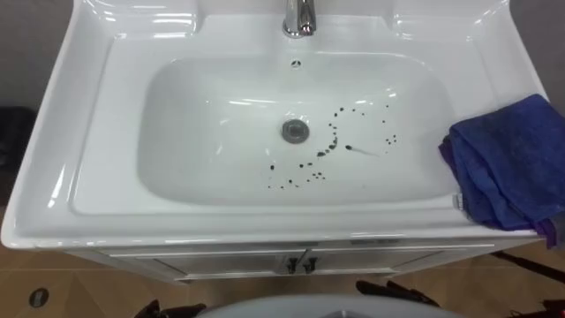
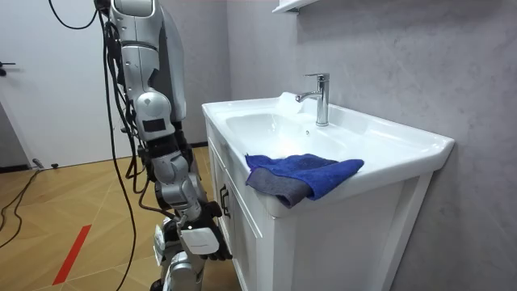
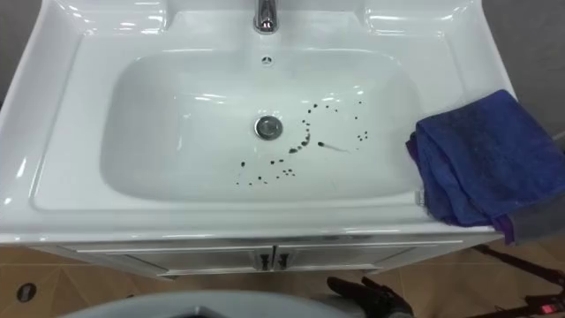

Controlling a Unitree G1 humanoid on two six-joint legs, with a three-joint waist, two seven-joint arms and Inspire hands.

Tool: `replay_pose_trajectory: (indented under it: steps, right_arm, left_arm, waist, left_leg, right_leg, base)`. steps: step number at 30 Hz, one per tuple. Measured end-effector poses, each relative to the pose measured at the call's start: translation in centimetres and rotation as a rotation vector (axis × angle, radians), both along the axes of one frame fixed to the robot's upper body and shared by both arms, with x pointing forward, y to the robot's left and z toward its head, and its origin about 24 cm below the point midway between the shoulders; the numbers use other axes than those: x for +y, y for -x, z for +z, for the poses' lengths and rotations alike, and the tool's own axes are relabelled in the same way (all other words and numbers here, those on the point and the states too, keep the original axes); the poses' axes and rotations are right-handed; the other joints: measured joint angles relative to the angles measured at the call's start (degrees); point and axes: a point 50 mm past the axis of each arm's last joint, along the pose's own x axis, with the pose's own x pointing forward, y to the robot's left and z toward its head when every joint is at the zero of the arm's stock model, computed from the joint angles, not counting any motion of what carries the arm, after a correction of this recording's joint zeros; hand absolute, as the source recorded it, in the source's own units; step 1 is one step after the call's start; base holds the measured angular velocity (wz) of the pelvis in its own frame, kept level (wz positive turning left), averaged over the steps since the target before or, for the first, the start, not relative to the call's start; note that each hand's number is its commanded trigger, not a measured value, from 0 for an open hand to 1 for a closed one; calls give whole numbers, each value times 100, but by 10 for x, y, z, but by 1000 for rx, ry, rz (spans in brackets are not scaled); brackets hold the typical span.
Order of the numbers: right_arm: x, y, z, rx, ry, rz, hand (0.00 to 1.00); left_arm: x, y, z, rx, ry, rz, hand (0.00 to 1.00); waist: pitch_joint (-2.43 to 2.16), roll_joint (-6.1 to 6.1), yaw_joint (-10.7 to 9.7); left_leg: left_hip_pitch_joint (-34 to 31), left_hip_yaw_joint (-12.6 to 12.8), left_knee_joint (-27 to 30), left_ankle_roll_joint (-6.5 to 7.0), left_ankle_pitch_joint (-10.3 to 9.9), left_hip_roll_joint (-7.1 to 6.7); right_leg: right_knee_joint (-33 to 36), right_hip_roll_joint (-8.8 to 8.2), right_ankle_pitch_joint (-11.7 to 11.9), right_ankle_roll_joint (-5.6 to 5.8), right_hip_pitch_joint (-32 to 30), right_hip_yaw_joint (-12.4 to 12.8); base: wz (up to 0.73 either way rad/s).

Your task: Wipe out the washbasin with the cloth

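Left eye view, nearest things first: at the bottom edge the dark tips of the robot's left hand (image 1: 161,309) and right hand (image 1: 397,293) poke into sight low before the white cabinet (image 1: 221,265); whether either is open or closed I cannot tell; neither touches anything. From the side, the room view has the robot standing close against the cabinet front, its right arm hanging down beside the doors, over a wooden floor (image 2: 73,210). Above the doors comes the white basin (image 1: 88,132); a blue cloth (image 1: 508,159) lies bunched on its right rim, one corner drooping over the front edge, well apart from both hands. Down in the bowl, dark specks (image 1: 331,146) scatter right of and in front of the round drain (image 1: 296,131); beyond it sits a small overflow hole (image 1: 296,64); farthest back stands the chrome tap (image 1: 299,16).
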Motion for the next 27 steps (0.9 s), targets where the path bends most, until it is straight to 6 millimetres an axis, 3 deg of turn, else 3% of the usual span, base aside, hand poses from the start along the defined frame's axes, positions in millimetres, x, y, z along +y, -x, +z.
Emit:
replay_pose_trajectory:
  steps: [9,27]
  right_arm:
    - [-1,1,0,4,3,25,0]
    - [0,1,0,7,-3,2,0]
  left_arm:
    - [-1,0,0,3,2,-9,0]
    - [-1,1,0,20,-29,-7,0]
  waist:
    - [6,9,80]
    - [-4,-15,0]
  left_leg:
    - [9,59,-1,0,0,2]
    - [-9,-5,-2,0,0,-1]
  right_leg:
    - [-2,3,0,0,-1,22]
    - [-6,0,0,0,4,-9]
  base:
    - [-1]
    - [1]
